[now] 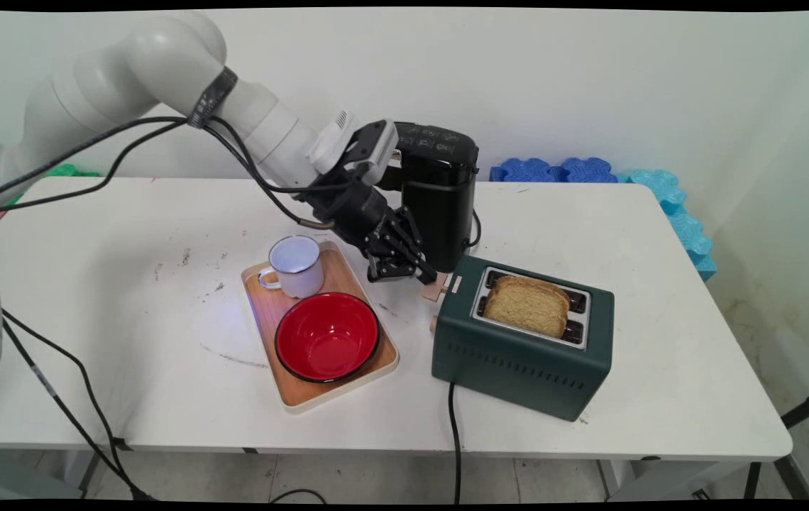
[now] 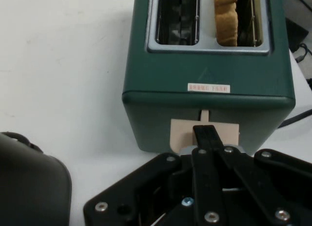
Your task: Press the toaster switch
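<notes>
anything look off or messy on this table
Mostly tidy. The white table has dark smudges and scuff marks left of the wooden tray. The toaster holds toast in only one slot; the other is empty. The gripper is at the toaster's lever. Nothing is spilled or tipped.

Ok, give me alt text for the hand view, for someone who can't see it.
The black pincer presses a fingertip against the beige lever on the end of a green toaster. One slot holds a slice of toast; the other slot is empty. A black appliance fills the lower left corner, on a white table.
</notes>
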{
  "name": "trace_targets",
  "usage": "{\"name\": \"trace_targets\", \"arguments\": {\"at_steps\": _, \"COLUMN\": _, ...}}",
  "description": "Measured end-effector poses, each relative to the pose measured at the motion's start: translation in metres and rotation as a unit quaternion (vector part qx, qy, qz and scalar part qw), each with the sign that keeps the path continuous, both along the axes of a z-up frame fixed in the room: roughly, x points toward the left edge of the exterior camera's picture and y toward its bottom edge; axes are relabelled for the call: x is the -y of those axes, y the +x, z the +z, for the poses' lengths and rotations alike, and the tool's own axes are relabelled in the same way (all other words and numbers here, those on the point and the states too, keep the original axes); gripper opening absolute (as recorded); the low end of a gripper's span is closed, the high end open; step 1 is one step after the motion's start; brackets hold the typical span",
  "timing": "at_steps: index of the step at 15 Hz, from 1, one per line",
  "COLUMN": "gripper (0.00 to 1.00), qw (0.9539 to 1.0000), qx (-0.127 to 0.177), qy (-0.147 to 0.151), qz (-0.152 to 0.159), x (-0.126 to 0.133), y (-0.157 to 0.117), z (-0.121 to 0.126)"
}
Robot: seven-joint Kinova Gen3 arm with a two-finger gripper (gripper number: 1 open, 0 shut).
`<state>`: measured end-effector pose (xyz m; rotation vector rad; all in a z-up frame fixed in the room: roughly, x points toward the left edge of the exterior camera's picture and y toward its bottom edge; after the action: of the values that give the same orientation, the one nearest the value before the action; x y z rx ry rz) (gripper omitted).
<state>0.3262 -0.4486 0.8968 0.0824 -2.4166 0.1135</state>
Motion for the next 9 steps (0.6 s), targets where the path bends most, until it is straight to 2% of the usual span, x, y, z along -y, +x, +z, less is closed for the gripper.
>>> {"name": "trace_targets", "arguments": {"at_steps": 9, "gripper": 0.0, "qw": 0.9999, "qx": -0.008, "qy": 0.006, "qz": -0.006, "x": 0.008, "y": -0.006, "z": -0.018}}
